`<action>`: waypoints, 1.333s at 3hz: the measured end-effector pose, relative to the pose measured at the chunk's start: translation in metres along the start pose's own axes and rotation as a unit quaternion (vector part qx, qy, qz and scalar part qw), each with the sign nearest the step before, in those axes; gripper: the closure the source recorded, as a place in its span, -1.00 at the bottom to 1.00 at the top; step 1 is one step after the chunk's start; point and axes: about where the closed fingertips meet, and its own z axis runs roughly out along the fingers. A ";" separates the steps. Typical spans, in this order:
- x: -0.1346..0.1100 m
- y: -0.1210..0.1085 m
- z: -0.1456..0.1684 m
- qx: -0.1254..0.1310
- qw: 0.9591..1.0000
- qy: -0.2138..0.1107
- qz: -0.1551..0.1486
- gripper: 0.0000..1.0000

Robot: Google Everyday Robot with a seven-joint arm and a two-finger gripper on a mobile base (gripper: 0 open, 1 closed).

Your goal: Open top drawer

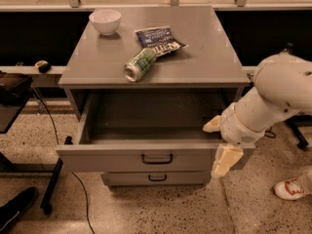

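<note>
The top drawer of the grey cabinet stands pulled out, its deep grey box empty and its small black bar handle at the centre of the front panel. My gripper is at the right end of that front panel. It is open: one cream finger reaches inside the box behind the panel, and the other hangs in front of the panel. A shorter drawer below is closed.
On the cabinet top are a white bowl, a green can on its side and a dark snack bag. A black stand is at the left. Shoes are at the bottom left and at the right.
</note>
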 end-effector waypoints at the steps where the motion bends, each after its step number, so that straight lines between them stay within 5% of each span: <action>1: -0.005 -0.035 0.001 0.023 1.000 0.005 -0.003 -0.28; 3: -0.003 -0.103 0.036 0.034 0.999 0.020 0.019 0.37; 4: 0.009 -0.115 0.064 0.034 0.998 0.022 0.051 0.83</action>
